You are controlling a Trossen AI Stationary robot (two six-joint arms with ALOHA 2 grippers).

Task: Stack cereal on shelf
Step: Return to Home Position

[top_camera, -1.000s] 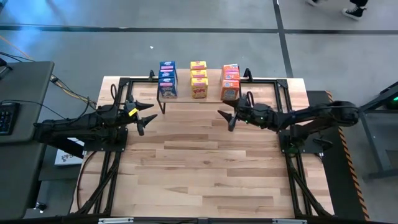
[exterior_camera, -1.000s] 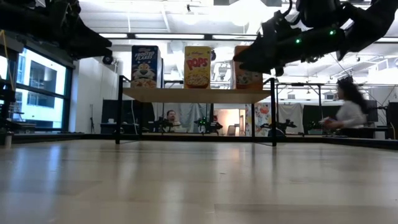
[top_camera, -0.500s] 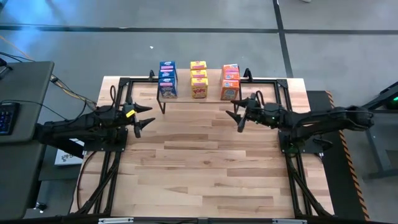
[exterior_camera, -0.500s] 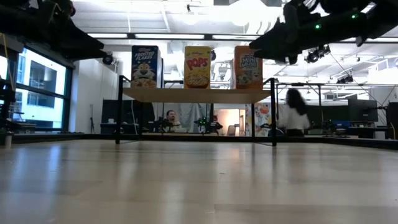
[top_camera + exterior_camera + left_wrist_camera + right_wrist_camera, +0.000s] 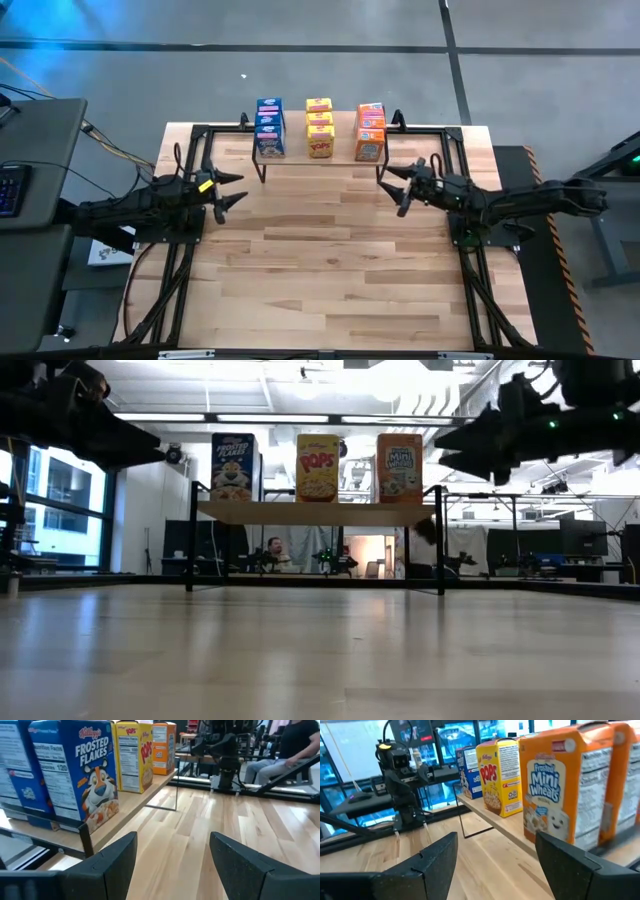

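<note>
The cereal boxes stand upright in three rows on the shelf point(image 5: 335, 158) at the table's far edge: blue boxes point(image 5: 269, 126) on the left, yellow boxes point(image 5: 319, 126) in the middle, orange boxes point(image 5: 370, 130) on the right. In the low view the front boxes show as Frosted Flakes point(image 5: 232, 466), Pops point(image 5: 318, 467) and Mini Wheats point(image 5: 399, 467). My left gripper point(image 5: 232, 190) is open and empty, above the table left of the shelf. My right gripper point(image 5: 392, 184) is open and empty, near the shelf's right end. Both wrist views show the open fingers with nothing between them.
A black metal frame point(image 5: 200, 135) borders the table along its left, right and far sides. The wide wood tabletop point(image 5: 330, 270) stretches in front of the shelf. A side table with a keyboard point(image 5: 12, 185) stands left of the table.
My right gripper has drawn back toward the table's right edge, away from the orange boxes, staying open and empty. My left gripper has pulled back slightly toward the left edge. The boxes have stayed still.
</note>
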